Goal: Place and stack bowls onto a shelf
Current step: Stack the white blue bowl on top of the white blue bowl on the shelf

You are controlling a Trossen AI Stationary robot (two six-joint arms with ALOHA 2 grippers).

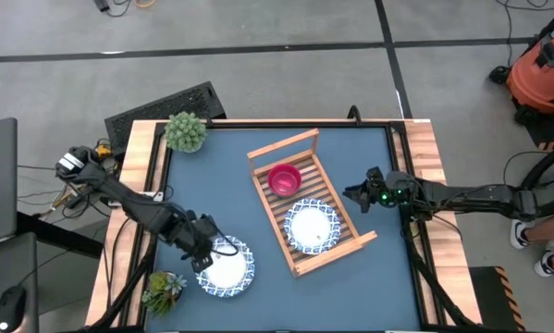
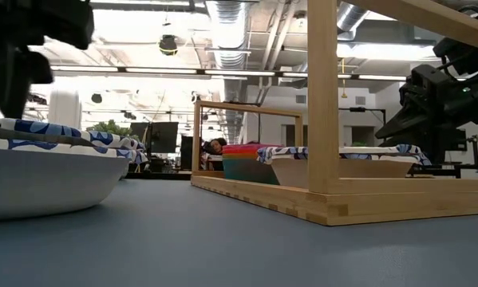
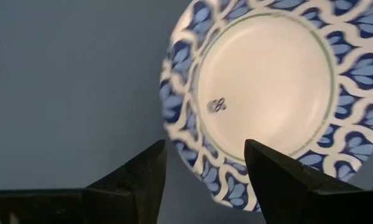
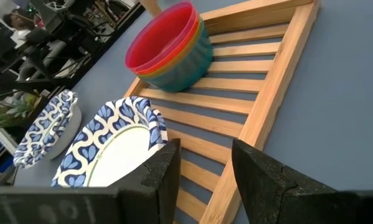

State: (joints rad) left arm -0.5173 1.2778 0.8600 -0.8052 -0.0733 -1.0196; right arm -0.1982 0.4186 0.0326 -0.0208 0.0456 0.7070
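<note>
On the worktop [image 1: 369,268] beside the shelf [image 1: 341,248], which already carries the stacked small bowls [image 1: 284,178] and one patterned dish [image 1: 311,228], the left claw [image 1: 203,254] hovers wide over the second dish [image 1: 228,268], needing descent onto its rim, while the right claw [image 1: 358,196] waits open nearby.

high: overhead, straight down, whole table | low: tabletop level, facing room, close to light wooden slatted shelf [image 2: 326,199] | left wrist: close above white blue-rimmed dish [image 3: 267,93] | right wrist: near, across shelf; shares the dish with high view
</note>
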